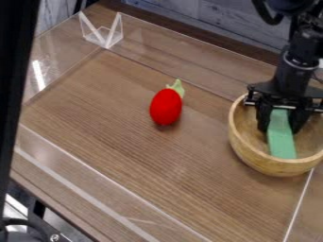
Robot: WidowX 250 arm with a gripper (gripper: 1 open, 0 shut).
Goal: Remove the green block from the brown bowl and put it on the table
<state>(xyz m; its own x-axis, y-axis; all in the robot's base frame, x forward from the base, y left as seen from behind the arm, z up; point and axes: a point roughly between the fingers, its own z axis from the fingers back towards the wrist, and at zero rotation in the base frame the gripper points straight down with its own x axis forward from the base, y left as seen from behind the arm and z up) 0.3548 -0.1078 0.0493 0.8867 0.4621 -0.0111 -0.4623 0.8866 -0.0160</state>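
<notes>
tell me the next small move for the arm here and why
Probably lift straight up. The gripper is shut on the green block, whose lower end still hangs inside the brown bowl, below its rim. Raising it clear of the rim first should let it then travel sideways to bare table, away from the red strawberry toy.

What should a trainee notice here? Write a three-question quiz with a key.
1. True or false: the claw is shut on the green block.
2. Where is the block's lower end: A) on the table, B) inside the brown bowl, C) beside the red toy?
3. Which object lies on the table left of the bowl?

Key: 1 true; 2 B; 3 the red strawberry-like toy.
</notes>
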